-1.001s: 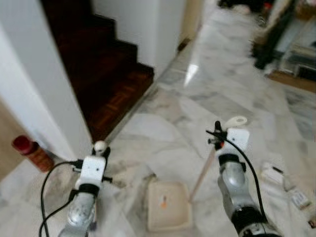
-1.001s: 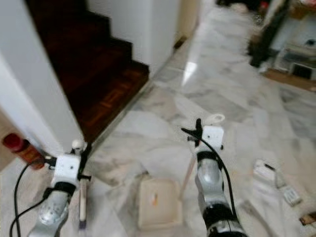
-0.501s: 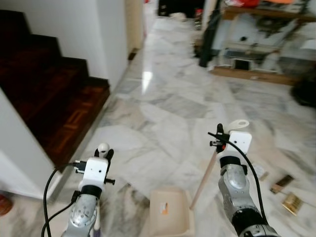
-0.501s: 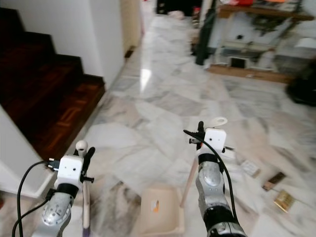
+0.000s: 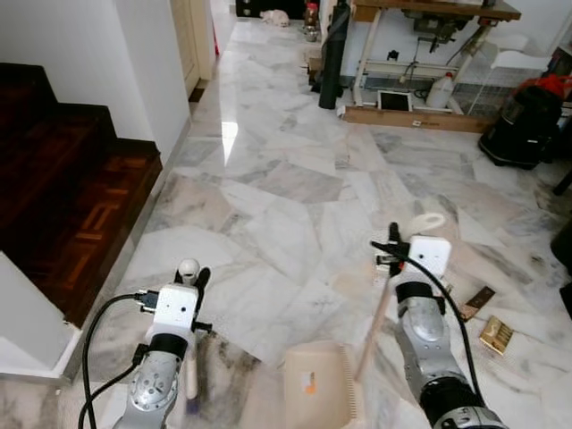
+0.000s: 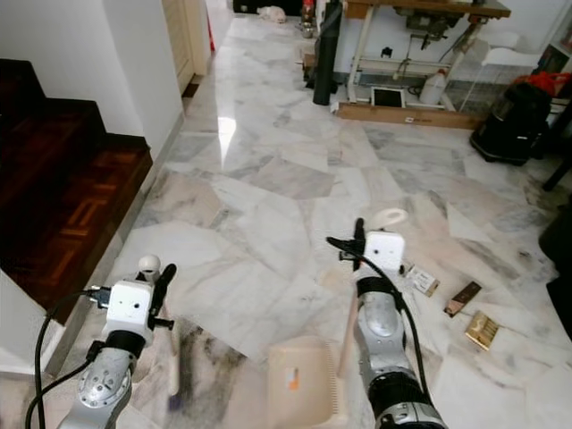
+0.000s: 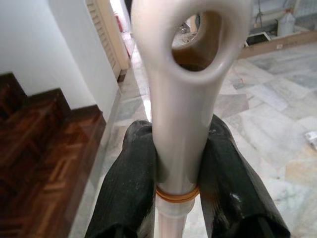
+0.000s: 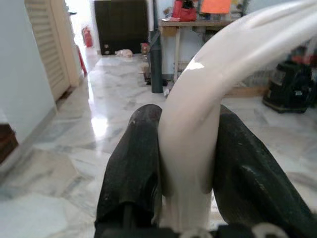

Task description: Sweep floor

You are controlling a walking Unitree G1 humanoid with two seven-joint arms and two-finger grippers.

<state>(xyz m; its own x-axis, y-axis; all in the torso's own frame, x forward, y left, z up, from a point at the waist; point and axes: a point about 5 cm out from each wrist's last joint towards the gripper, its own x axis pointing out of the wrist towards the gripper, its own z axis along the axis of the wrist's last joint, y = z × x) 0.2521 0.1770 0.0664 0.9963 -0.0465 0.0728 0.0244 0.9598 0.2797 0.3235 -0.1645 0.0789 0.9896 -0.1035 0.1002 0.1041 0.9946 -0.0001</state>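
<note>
My view has swung right from the stairs (image 5: pixel 63 214) onto open floor (image 5: pixel 295 206). Left tool (image 7: pixel 176 176) clenched on the broom (image 5: pixel 189 357); right tool (image 8: pixel 190 163) clenched on the dustpan (image 5: pixel 317 393) handle. Litter (image 5: pixel 494 335) at 3 o'clock, likely my next target.

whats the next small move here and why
Probably step right toward the litter. The left gripper grips the broom and the right gripper the dustpan, but both tools sit short of those scraps on the floor.
</note>
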